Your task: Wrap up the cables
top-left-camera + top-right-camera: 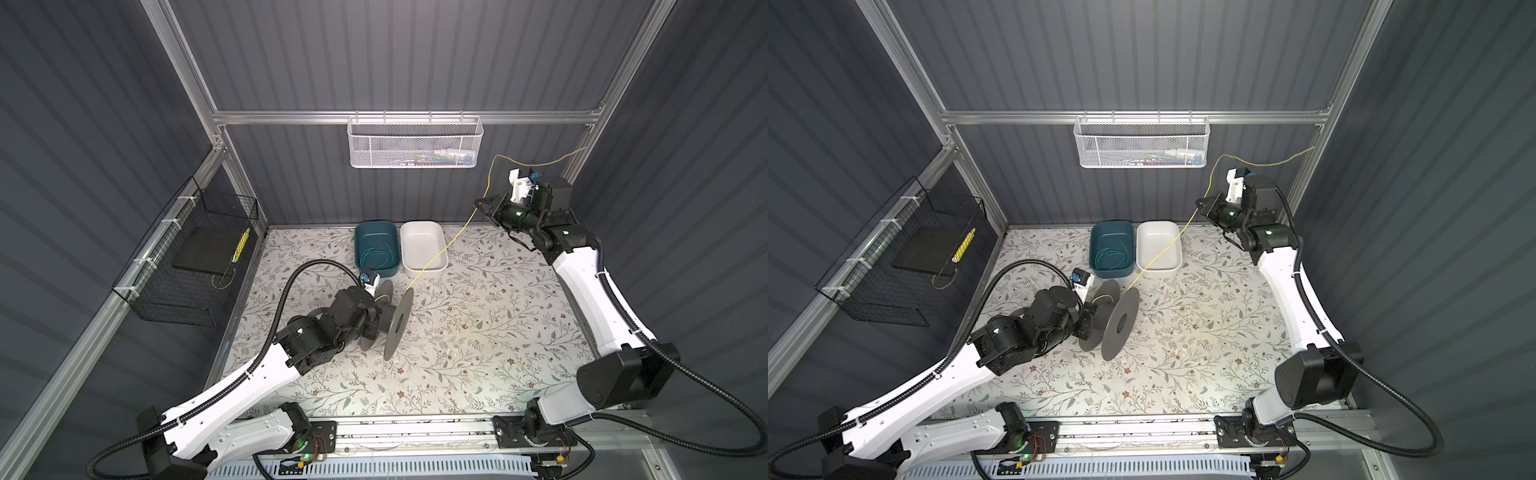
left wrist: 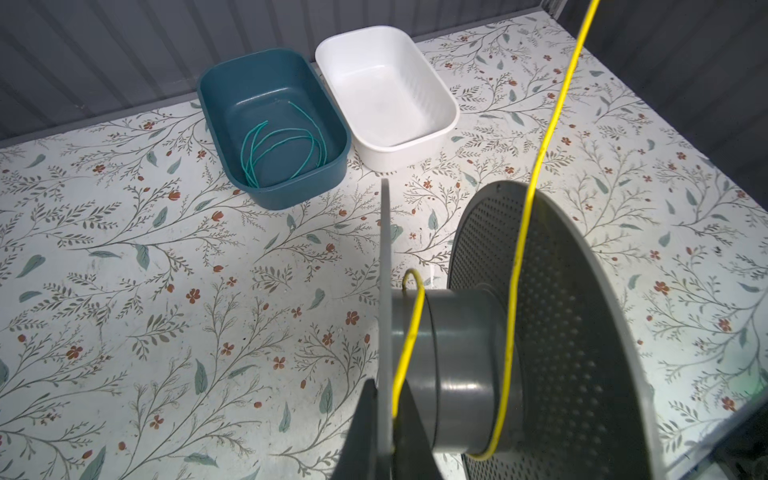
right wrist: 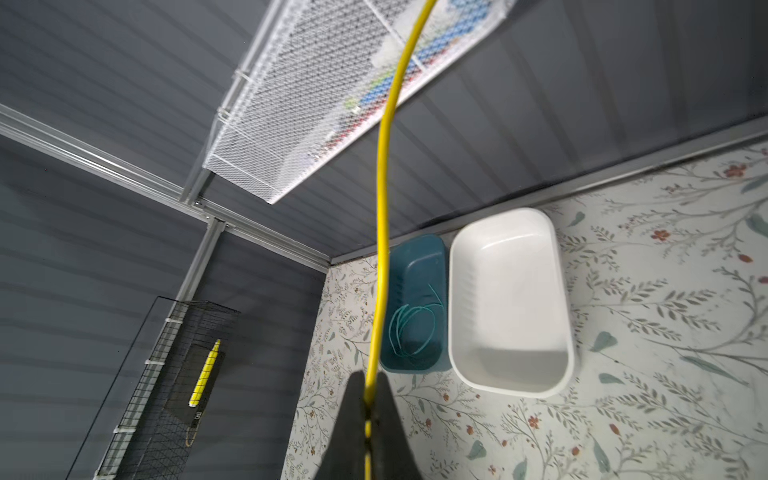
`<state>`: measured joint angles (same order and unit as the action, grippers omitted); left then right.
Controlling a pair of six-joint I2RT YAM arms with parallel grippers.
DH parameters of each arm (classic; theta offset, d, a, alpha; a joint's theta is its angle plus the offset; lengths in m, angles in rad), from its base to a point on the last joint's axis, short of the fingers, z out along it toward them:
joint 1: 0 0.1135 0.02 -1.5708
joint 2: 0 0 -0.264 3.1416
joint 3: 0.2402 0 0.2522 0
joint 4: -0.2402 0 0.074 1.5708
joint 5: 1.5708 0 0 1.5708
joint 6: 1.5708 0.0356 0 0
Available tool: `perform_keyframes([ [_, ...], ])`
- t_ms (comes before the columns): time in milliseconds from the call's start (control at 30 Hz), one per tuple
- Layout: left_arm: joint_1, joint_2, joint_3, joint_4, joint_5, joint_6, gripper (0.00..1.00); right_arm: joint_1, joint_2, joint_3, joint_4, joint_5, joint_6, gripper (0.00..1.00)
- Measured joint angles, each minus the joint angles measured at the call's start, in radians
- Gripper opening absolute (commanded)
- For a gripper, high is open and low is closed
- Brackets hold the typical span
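Note:
A grey spool stands on its flanges mid-table. My left gripper is shut on its thin near flange. The yellow cable loops loosely round the spool's hub and rises taut to my right gripper. That gripper is raised at the back right and shut on the cable. The cable's free end arcs on toward the right post. The teal-green cable lies coiled in the teal bin.
An empty white bin sits right of the teal one at the back. A white mesh basket hangs on the back wall. A black wire basket with a yellow marker hangs on the left wall.

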<state>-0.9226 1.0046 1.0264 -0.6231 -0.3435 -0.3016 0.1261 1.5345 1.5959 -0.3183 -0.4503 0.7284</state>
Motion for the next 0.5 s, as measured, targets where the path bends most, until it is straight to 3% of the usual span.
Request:
perform_keyframes([
  [267, 0.000, -0.032, 0.016, -0.043, 0.027, 0.010, 0.00, -0.059, -0.036, -0.226, 0.097, -0.025, 0.044, 0.00],
  [500, 0.001, -0.029, 0.117, -0.086, 0.027, -0.004, 0.00, -0.098, -0.141, -0.428, 0.202, -0.008, 0.064, 0.00],
])
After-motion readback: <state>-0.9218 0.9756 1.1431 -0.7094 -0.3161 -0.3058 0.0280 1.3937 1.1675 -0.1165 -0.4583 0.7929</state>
